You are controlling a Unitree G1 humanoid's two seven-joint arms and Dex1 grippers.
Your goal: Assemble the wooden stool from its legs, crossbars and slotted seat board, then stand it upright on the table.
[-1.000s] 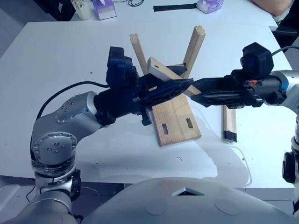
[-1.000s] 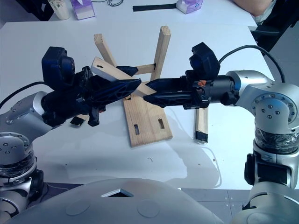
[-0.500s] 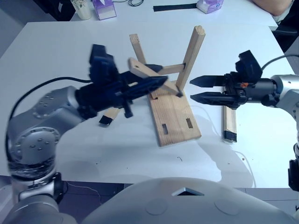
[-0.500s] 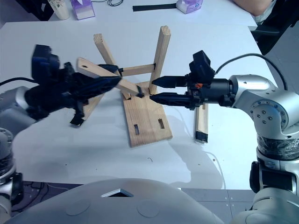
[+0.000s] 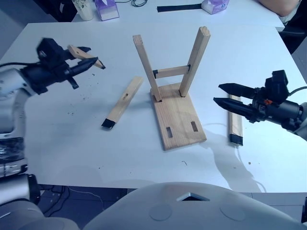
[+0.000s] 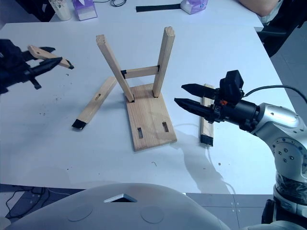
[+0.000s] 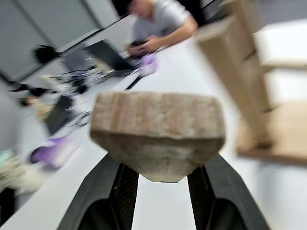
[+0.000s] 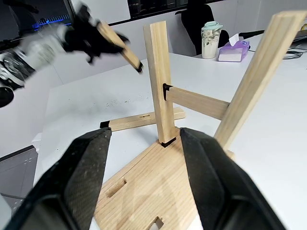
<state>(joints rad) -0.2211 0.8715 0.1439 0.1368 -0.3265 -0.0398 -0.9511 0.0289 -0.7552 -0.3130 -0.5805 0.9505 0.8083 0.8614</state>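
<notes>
The seat board [image 5: 178, 116] lies flat on the table [image 5: 144, 153], with two open slots at its near end. Just right of it lies a loose leg [image 5: 235, 122]. Near this, the right gripper [image 5: 217, 93] is partly open and holds nothing. Left of the board lies a second loose leg [image 5: 123, 102]. On the board's far end are the standing legs [image 5: 147, 67], joined by a crossbar [image 5: 171, 72]. Far left of the board, the left gripper [image 5: 91, 56] is closed on a wooden piece [image 5: 76, 51] in the air.

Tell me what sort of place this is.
Probably an office or lab: a white table, tissue boxes and a cup behind it, an office chair and monitors in the background.
</notes>
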